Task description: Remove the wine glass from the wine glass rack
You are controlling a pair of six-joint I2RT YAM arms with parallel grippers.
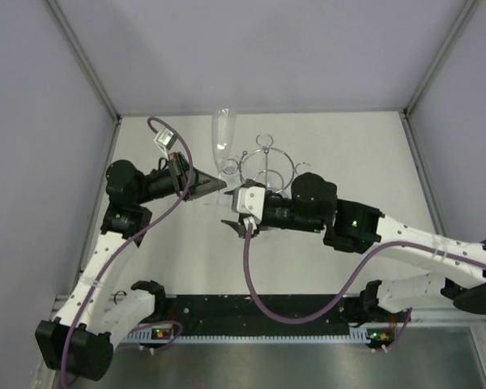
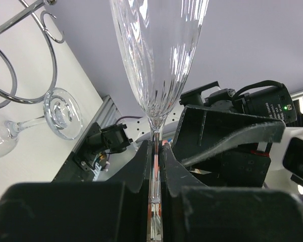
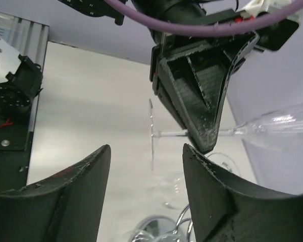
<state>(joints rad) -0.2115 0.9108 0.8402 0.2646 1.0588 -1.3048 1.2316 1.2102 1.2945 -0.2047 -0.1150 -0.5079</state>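
left tool grips the wine glass by its stem, clear of the rack

left tool (image 2: 155, 151) is closed tight on the thin stem of the wine glass (image 2: 159, 60) – the two dark fingers pinch it just under the bowl, and the ribbed, narrow bowl rises straight up out of the grip. from above, the glass sits to the left of the rack (image 1: 267, 170), near it but not touching any of its wire. the left wrist view agrees: the chrome hoop and a small end ring stand off to the side, apart from the held glass.

right tool (image 3: 146, 161) has its jaws apart with nothing between them. it sits just beside the left tool, and its own camera looks out at the foot of the glass, seen edge-on, with the left tool's fingers clamped on the stem beyond it.

a second glass (image 2: 63, 113) appears to hang upside down in the rack – foot toward the left wrist camera, bowl partly cut off by the frame edge.
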